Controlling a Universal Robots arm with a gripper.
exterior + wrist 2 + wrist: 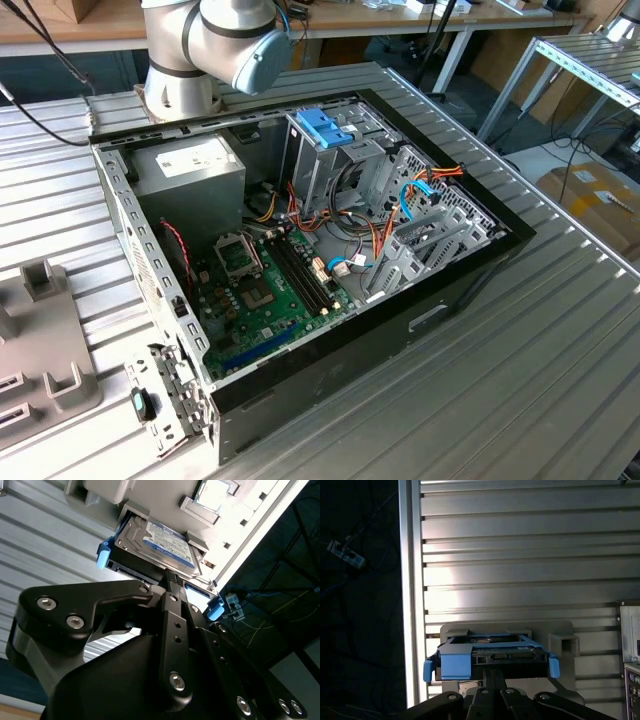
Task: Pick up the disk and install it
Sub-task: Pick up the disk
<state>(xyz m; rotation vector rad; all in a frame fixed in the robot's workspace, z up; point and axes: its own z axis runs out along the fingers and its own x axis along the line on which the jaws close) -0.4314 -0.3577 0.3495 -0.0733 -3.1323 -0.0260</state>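
Hovering at the near edge of the disk (pixel 160 542) with the pincer (pixel 172 577) squeezed together, tips just at its connector side. Lying flat, label up, in a grey holder (pixel 560 630) on the ribbed bench (pixel 520 555).

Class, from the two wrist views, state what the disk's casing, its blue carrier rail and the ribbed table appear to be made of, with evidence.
The disk: probably metal; dull silver-grey casing with soft highlights.
The carrier rail: likely moulded plastic; uniform light blue, matte, rounded tabs.
The table: seemingly aluminium profile; brushed silver ribs with bright glare.
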